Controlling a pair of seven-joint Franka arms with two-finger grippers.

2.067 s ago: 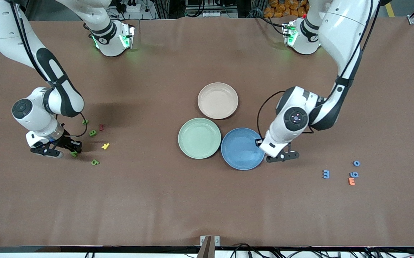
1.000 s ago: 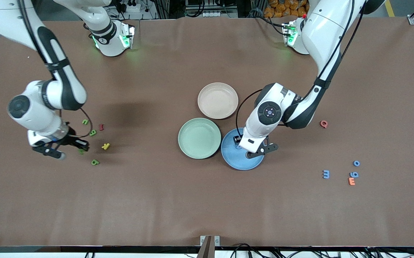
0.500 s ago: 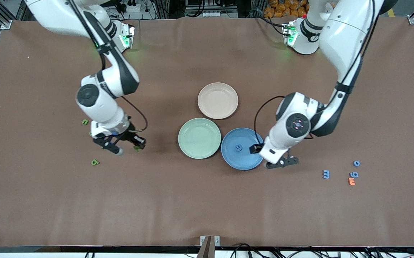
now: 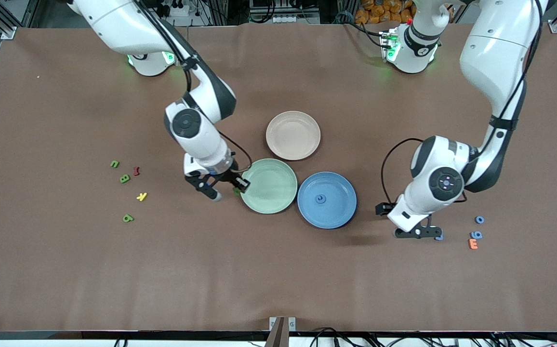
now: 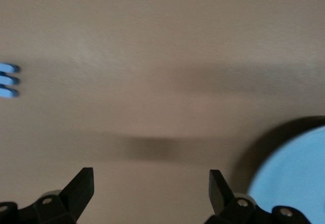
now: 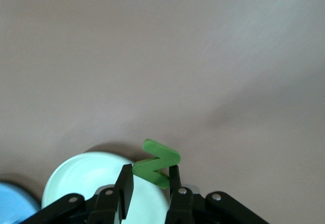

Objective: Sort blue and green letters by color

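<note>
Green letter (image 6: 156,164) sits pinched in my right gripper (image 4: 224,189), just over the green plate's (image 4: 269,186) rim. It looks light and stiff, so gripping its flat sides works. My left gripper (image 4: 418,233) hangs wide open, empty, between the blue plate and a blue letter (image 5: 7,80).

Green Z (image 6: 156,164) clamped in right gripper (image 4: 226,189); three greens (image 4: 124,179) on surface; blue (image 4: 320,198) in blue plate (image 4: 341,212); three blues (image 4: 476,234) near left arm's end.
</note>
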